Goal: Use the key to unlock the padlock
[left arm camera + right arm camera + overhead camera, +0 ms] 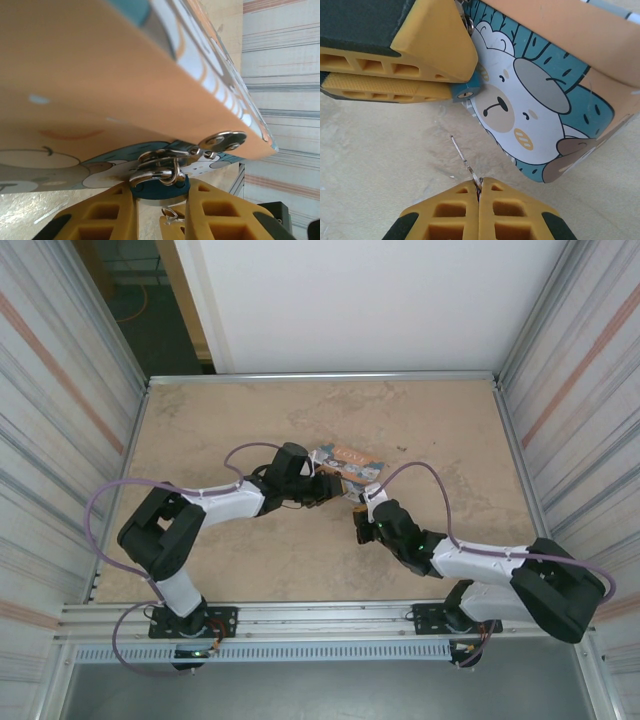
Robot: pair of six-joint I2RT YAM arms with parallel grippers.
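Lighting: bright, even, diffuse from above.
Shadows: faint, soft-edged on the table [420, 430].
Glare: small glints on the padlock [162, 187] shackle.
Focus: overhead view sharp; left wrist view blurs the orange tin [100, 75] on its near face; right wrist view crisp throughout.

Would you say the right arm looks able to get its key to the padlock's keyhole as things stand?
Probably yes. The right gripper pinches the key, tip pointing toward the padlock, whose keyhole end sticks out past the fingers of the left gripper. Only bare table lies between; the tin sits beside.
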